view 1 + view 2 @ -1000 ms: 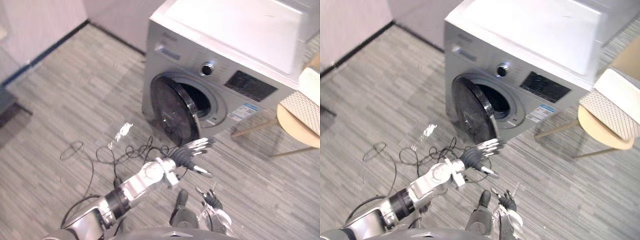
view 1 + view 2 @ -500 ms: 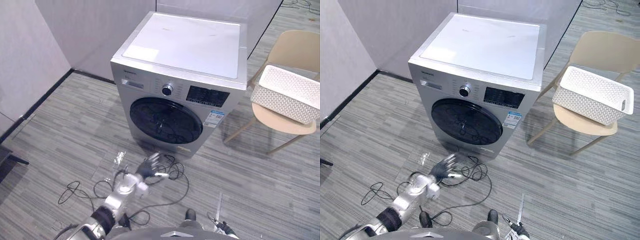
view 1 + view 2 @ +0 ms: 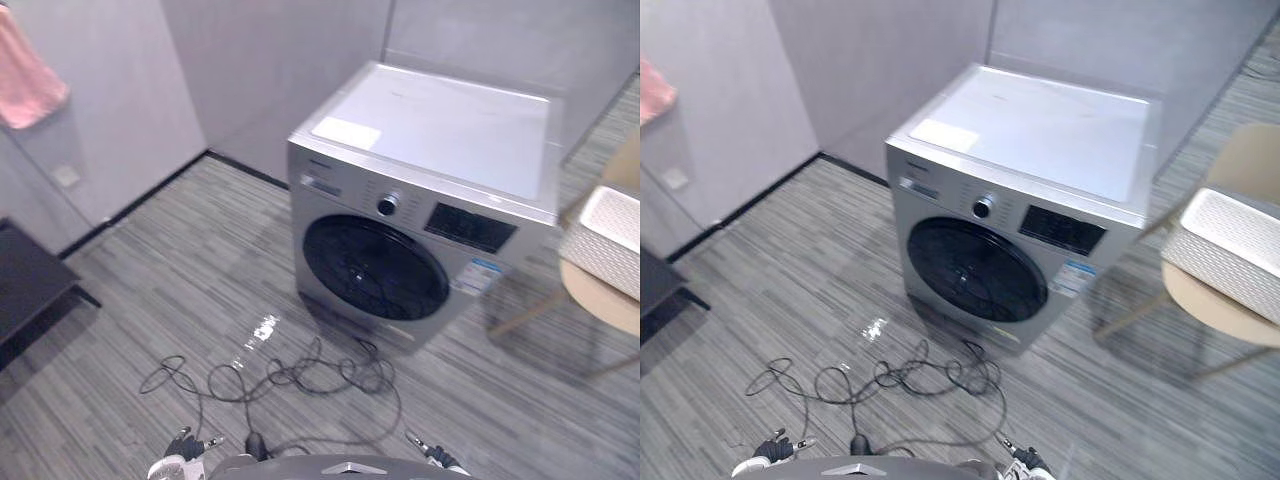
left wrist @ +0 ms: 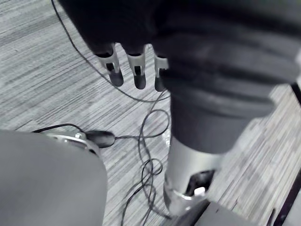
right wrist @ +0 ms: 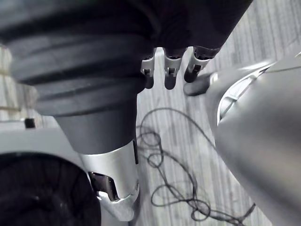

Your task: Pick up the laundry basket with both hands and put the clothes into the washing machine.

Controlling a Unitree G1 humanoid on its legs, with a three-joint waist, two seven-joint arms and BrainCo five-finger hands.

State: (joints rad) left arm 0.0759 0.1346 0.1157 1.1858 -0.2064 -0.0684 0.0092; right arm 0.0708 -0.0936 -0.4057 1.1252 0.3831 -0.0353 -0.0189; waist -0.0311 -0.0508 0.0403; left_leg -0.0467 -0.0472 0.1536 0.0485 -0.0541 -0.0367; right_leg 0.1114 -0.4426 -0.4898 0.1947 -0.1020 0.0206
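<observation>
The silver washing machine (image 3: pixel 420 190) stands ahead against the wall, its round dark door (image 3: pixel 375 268) closed. The white perforated laundry basket (image 3: pixel 1230 250) rests on a beige chair (image 3: pixel 1225 315) to the machine's right; I cannot see what it holds. My left hand (image 3: pixel 180 443) and right hand (image 3: pixel 432 455) hang low at the bottom edge, far from both basket and machine. In the wrist views the left hand (image 4: pixel 136 70) and right hand (image 5: pixel 169 70) show relaxed, straight fingers over the floor, holding nothing.
A pink cloth (image 3: pixel 30 70) hangs on the left wall. A low dark piece of furniture (image 3: pixel 30 290) stands at the left. Grey striped floor (image 3: pixel 200 230) stretches between me and the machine.
The washer door, open a second ago, is closed. My left arm has dropped from in front of the door to the bottom edge. The camera has pulled back and turned left.
</observation>
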